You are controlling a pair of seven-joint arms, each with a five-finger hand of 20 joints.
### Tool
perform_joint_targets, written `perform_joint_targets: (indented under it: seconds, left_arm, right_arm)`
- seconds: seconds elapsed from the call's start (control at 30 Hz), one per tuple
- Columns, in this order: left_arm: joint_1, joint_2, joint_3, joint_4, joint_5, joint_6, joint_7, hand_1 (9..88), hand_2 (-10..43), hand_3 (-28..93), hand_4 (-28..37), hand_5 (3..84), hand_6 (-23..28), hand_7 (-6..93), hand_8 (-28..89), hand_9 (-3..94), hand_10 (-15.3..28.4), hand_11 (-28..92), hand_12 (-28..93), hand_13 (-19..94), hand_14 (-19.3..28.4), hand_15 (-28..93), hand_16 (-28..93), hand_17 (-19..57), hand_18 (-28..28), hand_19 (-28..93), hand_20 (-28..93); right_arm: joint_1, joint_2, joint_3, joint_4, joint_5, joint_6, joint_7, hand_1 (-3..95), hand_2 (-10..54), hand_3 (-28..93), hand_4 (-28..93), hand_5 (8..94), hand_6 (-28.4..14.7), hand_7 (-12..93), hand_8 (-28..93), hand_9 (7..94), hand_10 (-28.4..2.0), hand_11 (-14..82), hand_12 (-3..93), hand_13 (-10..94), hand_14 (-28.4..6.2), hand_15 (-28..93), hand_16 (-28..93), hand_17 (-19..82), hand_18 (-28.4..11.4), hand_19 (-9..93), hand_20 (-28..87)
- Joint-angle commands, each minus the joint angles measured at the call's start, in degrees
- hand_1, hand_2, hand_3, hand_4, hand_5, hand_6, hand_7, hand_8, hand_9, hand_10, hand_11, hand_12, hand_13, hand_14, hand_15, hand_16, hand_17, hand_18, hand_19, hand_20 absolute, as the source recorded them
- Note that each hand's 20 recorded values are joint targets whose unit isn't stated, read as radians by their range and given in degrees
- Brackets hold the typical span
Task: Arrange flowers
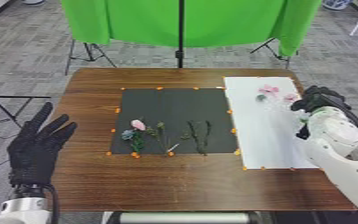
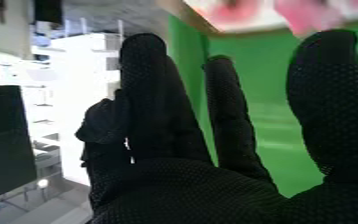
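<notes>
Pink flowers (image 1: 269,89) lie on white sheet (image 1: 266,135), near my right hand (image 1: 316,102); its fingers extended, apart. Pale-pink bloom (image 1: 138,125), green stems (image 1: 160,133) on black mat (image 1: 168,105). My left hand (image 1: 33,152), fingers straight, at left edge of counter (image 1: 193,187).

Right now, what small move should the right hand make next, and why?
Probably close the right hand's fingers where it is, beside the pink flowers on the white sheet. Pink flowers lie on the sheet near that hand, whose fingers look spread and relaxed, while the bud and several stems lie on the mat.
</notes>
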Motion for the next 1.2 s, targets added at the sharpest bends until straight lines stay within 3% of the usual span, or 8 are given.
perform_joint_targets:
  seconds: [0.03, 0.17, 0.23, 0.33, 0.4, 0.5, 0.97, 1.2]
  left_arm:
    - [-1.64, -0.28, 0.31, 0.87, -0.17, 0.01, -1.19, 17.2, 7.0, 76, -28.3, 31.0, 4.1, 14.4, -11, 32.8, 18.2, 22, 12, 25, 25.6, 47, -6, -9.7, 24.3, 51, 21]
    - [-1.04, -0.91, 0.11, 0.84, -0.22, 0.10, -1.65, 17.3, 7.1, 76, -28.3, 31.0, 4.1, 14.4, -11, 32.9, 18.2, 22, 12, 25, 25.6, 47, -6, -9.7, 24.3, 51, 21]
    - [-1.07, -0.99, 0.42, 0.98, -0.17, -0.13, -1.64, 17.4, 7.2, 76, -28.3, 31.0, 4.1, 14.5, -11, 32.9, 18.2, 22, 12, 25, 25.6, 47, -6, -9.7, 24.3, 51, 21]
    - [-1.75, -1.25, 0.85, 1.21, 0.16, -0.64, -2.36, 17.5, 7.2, 76, -28.3, 31.0, 4.2, 14.6, -11, 32.9, 18.2, 22, 12, 25, 25.6, 47, -6, -9.6, 24.3, 51, 21]
    - [-1.81, -1.34, 0.90, 1.25, 0.34, -0.86, -2.56, 17.6, 7.2, 76, -28.3, 31.1, 4.4, 14.5, -11, 32.9, 18.3, 22, 12, 25, 25.6, 47, -6, -9.6, 24.2, 51, 21]
    - [-1.13, -0.32, 1.24, 1.12, -0.42, -0.49, -1.48, 17.7, 7.2, 76, -28.3, 31.1, 4.5, 14.5, -11, 32.8, 18.3, 22, 12, 25, 25.6, 47, -6, -9.6, 24.2, 50, 21]
    - [-1.11, -0.64, 0.78, 0.92, -0.07, -0.39, -1.63, 18.2, 7.3, 76, -28.3, 31.3, 4.8, 14.8, -11, 32.8, 18.3, 22, 12, 25, 25.6, 48, -6, -9.6, 24.0, 51, 21]
    - [-0.11, -1.06, 0.03, 0.69, 0.29, -0.63, -1.86, 18.3, 7.3, 76, -28.3, 31.3, 4.9, 14.9, -11, 32.7, 18.4, 22, 12, 25, 25.4, 48, -6, -9.7, 24.0, 51, 21]
  right_arm:
    - [-1.72, -0.61, 1.13, 1.65, 2.59, -3.78, 2.08, 31.9, -9.5, 78, -28, 45.3, 0.4, 17, -13, 48.8, -20.1, 15.4, 13.3, 47, -16.2, 75, 7, 20, -22.6, 92, 54]
    - [2.75, -0.63, -5.04, 4.45, 2.26, -2.78, 2.70, 32.8, -9.5, 78, -28, 47.4, 1.5, 17, -13, 53.7, -19.4, 15.8, 13.1, 51, -15.8, 74, 6, 21, -23.4, 92, 55]
    - [4.30, -0.14, -8.28, 5.62, 1.28, -1.17, 3.28, 37.2, -9.5, 78, -28, 50.8, 2.9, 19, -14, 59.5, -18.2, 17.1, 13.0, 55, -13.5, 73, 7, 23, -23.8, 92, 54]
    - [4.07, 0.80, -10.90, 6.73, -0.80, 4.02, 3.24, 44.3, -9.5, 78, -28, 60.0, 3.9, 20, -15, 70.3, -14.1, 20.2, 13.6, 66, -8.7, 69, 10, 28, -23.5, 93, 53]
    - [4.63, 1.06, -12.62, 7.48, -1.76, 6.40, 3.95, 52.2, -9.5, 69, -28, 67.9, 3.7, 23, -7, 81.3, -9.4, 12.9, 23.9, 71, -5.5, 65, 18, 31, -22.9, 93, 54]
    - [4.09, 1.76, -13.06, 7.29, -2.12, 9.75, 3.90, 58.3, -9.5, 66, -28, 79.5, 2.9, 26, -1, 91.0, -6.4, 10.0, 31.0, 78, -3.3, 62, 22, 35, -21.9, 93, 55]
    - [5.91, 2.32, -12.34, 0.45, -7.39, 18.79, 0.20, 59.9, -9.5, 68, -28, 86.2, 2.0, 25, 3, 93.7, -4.4, 17.1, 31.0, 84, -2.5, 63, 20, 39, -22.0, 93, 58]
    - [6.97, -3.84, -12.62, -6.54, -10.25, 16.61, -8.69, 59.7, -9.5, 69, -28, 87.0, 1.6, 24, 3, 93.7, -4.7, 17.4, 30.8, 84, -2.5, 63, 21, 39, -22.3, 93, 59]
